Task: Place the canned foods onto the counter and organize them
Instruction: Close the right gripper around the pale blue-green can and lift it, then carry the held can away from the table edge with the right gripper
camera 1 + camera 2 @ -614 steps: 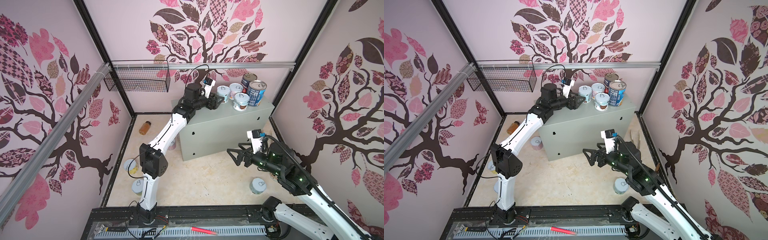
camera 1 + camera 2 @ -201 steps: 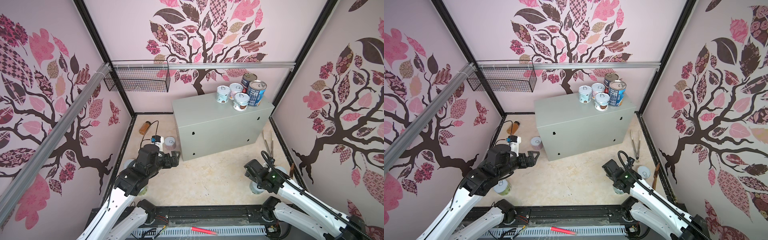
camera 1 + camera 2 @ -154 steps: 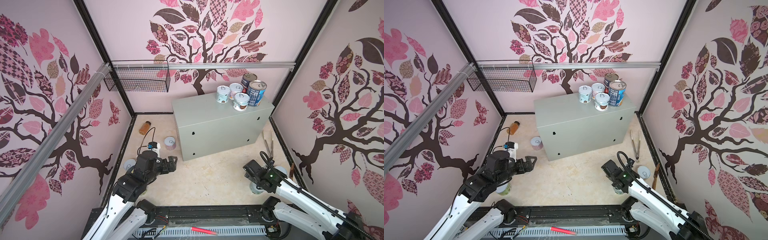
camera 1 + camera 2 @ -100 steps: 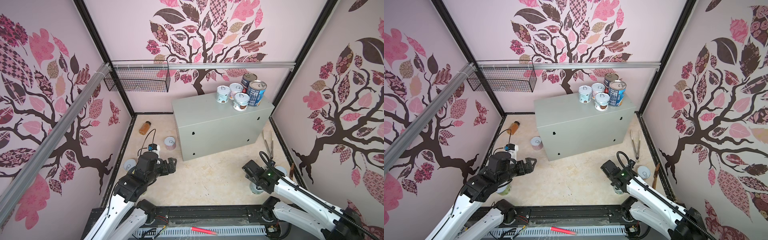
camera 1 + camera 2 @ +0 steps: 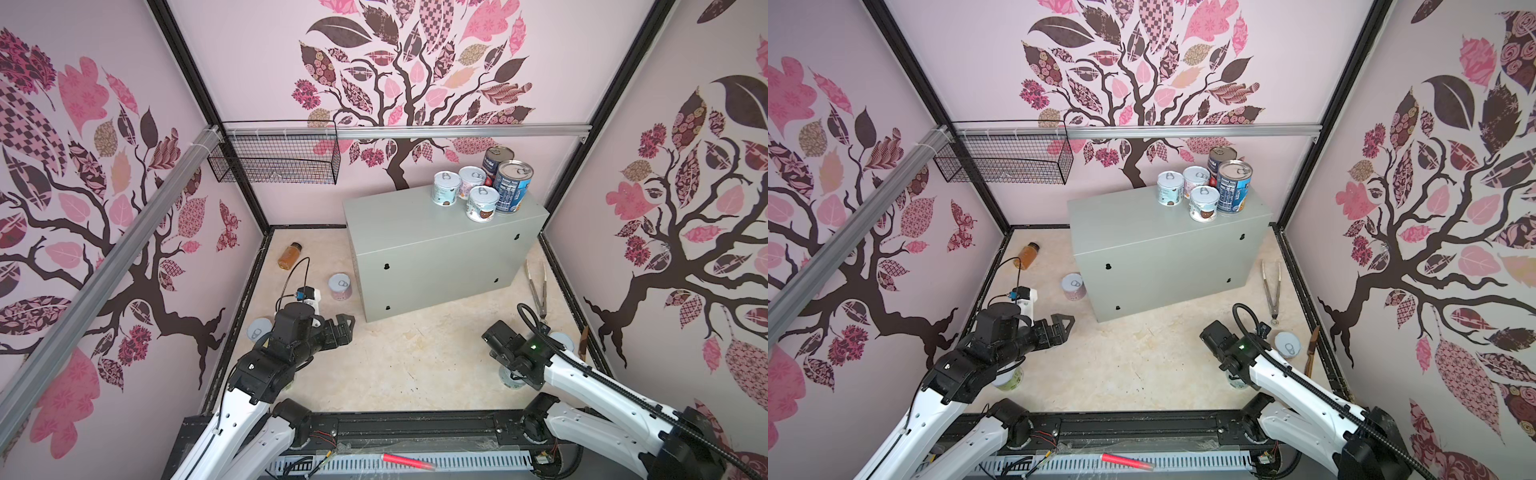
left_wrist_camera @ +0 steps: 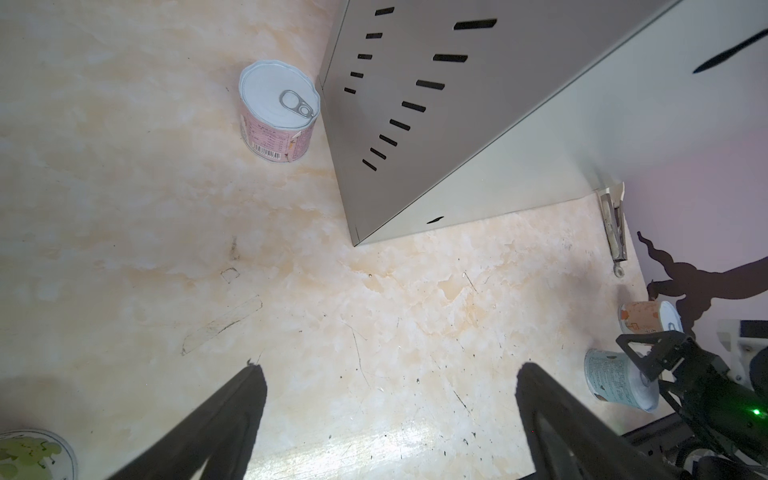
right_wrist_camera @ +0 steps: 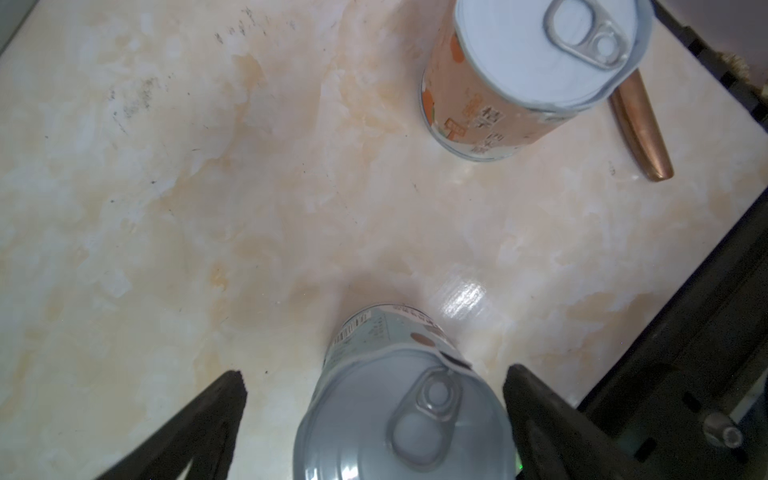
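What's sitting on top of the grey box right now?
Five cans, clustered at the right end of the counter: three short white-lidded cans and the blue-label can. A second tall can stands behind it, mostly covered.

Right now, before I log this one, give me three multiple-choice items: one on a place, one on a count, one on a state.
1. Where is the pink can? A on the counter; B atop another can; C on the floor beside the counter.
2. How many cans stand on the counter? A three; B five; C eight.
3. Jaws of the right gripper? A open around a grey-labelled can; B shut on it; C shut, empty.
Key: C, floor shows around it; B, three short, two tall; A, gaps flank the can.
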You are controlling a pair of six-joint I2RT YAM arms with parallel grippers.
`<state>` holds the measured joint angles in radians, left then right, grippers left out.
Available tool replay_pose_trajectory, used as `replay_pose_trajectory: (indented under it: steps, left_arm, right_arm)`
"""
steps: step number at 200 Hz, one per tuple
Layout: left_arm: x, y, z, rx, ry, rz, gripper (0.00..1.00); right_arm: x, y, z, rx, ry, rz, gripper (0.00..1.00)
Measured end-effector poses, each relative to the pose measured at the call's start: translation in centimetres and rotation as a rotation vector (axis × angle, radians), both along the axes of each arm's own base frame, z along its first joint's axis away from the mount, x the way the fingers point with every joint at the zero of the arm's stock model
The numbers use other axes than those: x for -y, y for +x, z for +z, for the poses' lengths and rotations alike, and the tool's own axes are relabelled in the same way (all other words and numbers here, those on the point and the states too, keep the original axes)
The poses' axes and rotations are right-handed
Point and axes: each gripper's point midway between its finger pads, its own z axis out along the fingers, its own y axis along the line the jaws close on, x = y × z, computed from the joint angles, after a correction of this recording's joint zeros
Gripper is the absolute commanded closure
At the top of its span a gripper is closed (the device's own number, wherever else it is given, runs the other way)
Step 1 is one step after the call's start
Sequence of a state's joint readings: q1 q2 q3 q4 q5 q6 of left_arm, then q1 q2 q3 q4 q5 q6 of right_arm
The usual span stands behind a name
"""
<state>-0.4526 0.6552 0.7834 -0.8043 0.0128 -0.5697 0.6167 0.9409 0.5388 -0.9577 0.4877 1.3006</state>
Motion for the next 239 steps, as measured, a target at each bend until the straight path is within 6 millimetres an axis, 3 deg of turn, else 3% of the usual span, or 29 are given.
replay_pose_trajectory:
  steps: [41, 135, 203, 239]
  left_arm:
    - [0.0, 0.0, 0.1, 0.003, -0.001, -0.001, 0.02]
    - [-0.1, 0.0, 0.2, 0.010, -0.001, 0.004, 0.02]
    - [-0.2, 0.0, 0.2, 0.014, 0.002, 0.009, 0.02]
    - [-0.3, 0.0, 0.3, 0.016, 0.002, 0.010, 0.02]
  right_arm:
    - [-1.6, 0.6, -0.8, -0.001, 0.064, 0.051, 0.00]
    - [-7.6, 3.6, -2.8, -0.033, 0.191, 0.318, 0.00]
    - [-14.6, 5.3, -2.6, -0.027, 0.209, 0.594, 0.00]
    - [-16.6, 5.7, -2.5, 0.017, 0.251, 0.708, 0.00]
